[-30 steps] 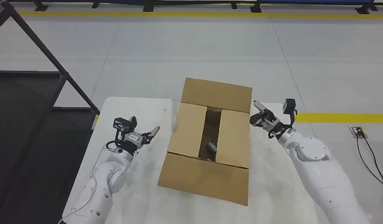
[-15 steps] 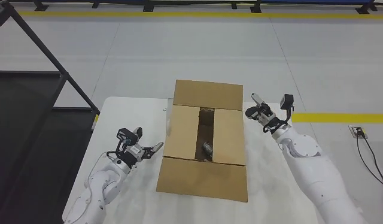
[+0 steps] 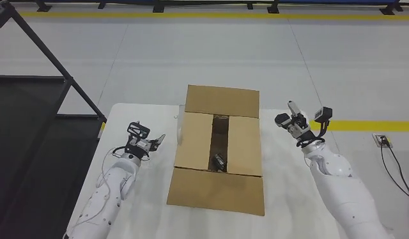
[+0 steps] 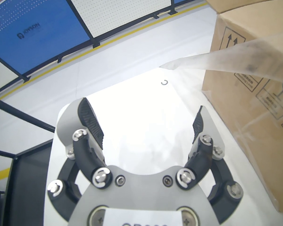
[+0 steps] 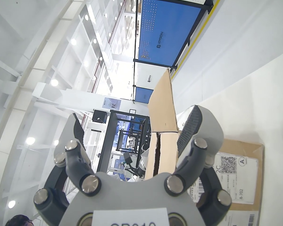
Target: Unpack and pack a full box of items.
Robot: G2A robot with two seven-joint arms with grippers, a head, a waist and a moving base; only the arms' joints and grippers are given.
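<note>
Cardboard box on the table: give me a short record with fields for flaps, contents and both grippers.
box: cardboard box on the white table
flaps: two side flaps folded in with a gap between; end flaps spread outward
contents: a dark item shows through the gap
left gripper: open, empty, beside the box, apart from it
right gripper: open, empty, at the box's other side

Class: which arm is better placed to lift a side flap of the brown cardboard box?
Probably left: the open left gripper sits low beside the brown cardboard box, while the open right gripper points upward.
</note>
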